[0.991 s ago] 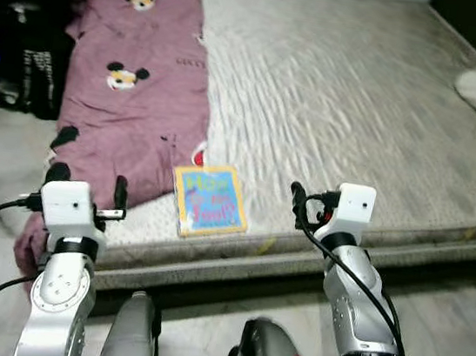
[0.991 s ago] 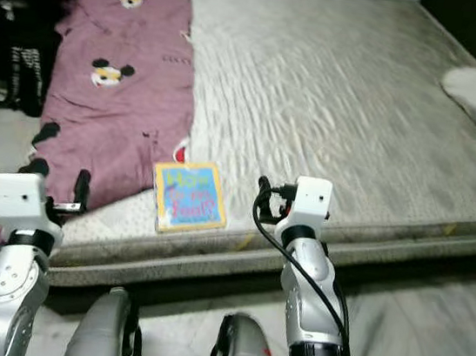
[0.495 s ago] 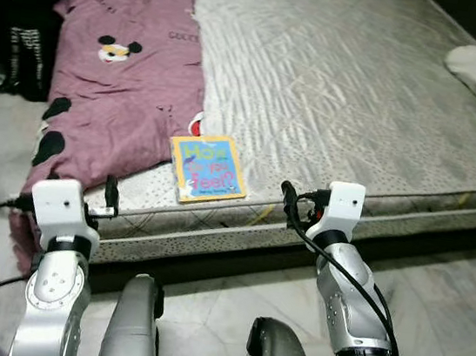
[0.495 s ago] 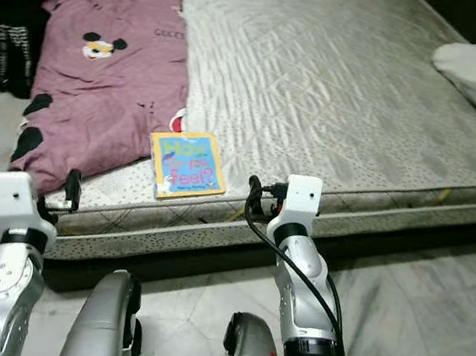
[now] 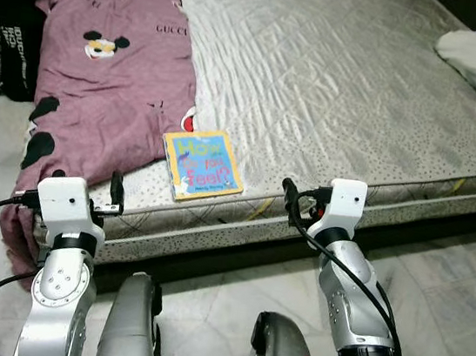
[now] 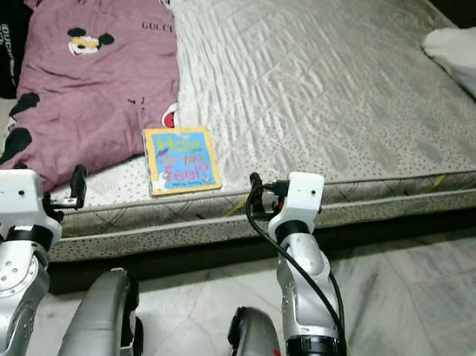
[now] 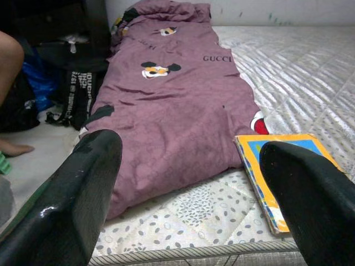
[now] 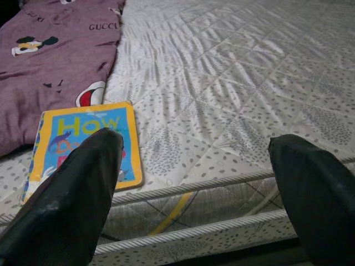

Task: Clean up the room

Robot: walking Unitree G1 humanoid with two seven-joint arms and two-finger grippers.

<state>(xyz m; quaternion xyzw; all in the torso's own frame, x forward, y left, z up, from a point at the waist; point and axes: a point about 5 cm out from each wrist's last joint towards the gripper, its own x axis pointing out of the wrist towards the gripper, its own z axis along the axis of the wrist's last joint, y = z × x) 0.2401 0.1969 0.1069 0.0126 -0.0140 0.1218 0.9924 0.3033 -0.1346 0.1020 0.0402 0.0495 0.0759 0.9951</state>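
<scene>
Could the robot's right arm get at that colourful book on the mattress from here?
Probably yes. The book lies flat near the mattress edge, just ahead of the open right tool, with nothing between them; the purple blanket only borders its left side.

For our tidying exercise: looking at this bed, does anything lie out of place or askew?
Yes. A children's book lies flat near the mattress front edge, roughly parallel to it, beside a purple blanket bunched along one side and spilling over the corner. Both open grippers, left and right, hover at the edge.
</scene>
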